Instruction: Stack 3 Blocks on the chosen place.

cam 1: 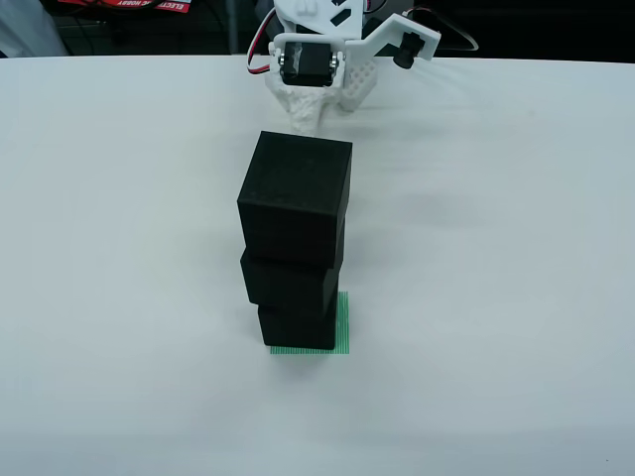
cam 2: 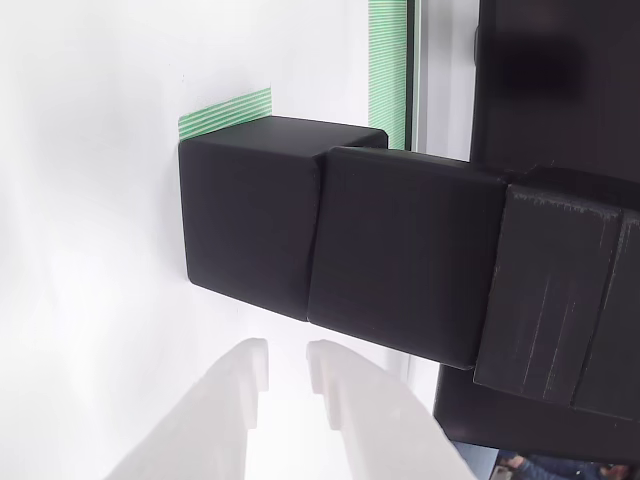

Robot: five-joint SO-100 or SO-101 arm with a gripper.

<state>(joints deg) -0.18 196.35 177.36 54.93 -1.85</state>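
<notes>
Seen from above, three black cubes are stacked on the green patch [cam 1: 342,327], which lies on the white table [cam 1: 516,297]. The bottom cube [cam 1: 296,327] covers most of the patch; a green strip is left showing along its right side and front edge. The middle cube [cam 1: 289,283] sits on the bottom cube, shifted slightly left. The top cube [cam 1: 296,196] rests on the middle cube, turned a little so its edges are not flush with those below.

The gripper [cam 1: 310,117] is seen beyond the stack, well apart from the top cube, touching nothing.

In the view that rides on the gripper, the stack appears on its side: bottom cube [cam 2: 250,225] against the patch [cam 2: 225,113], middle cube [cam 2: 405,255] next, top cube [cam 2: 560,290] at the right edge. The two white fingertips [cam 2: 250,365] are parted by a narrow gap, with nothing between them, just short of the lower two cubes.
</notes>
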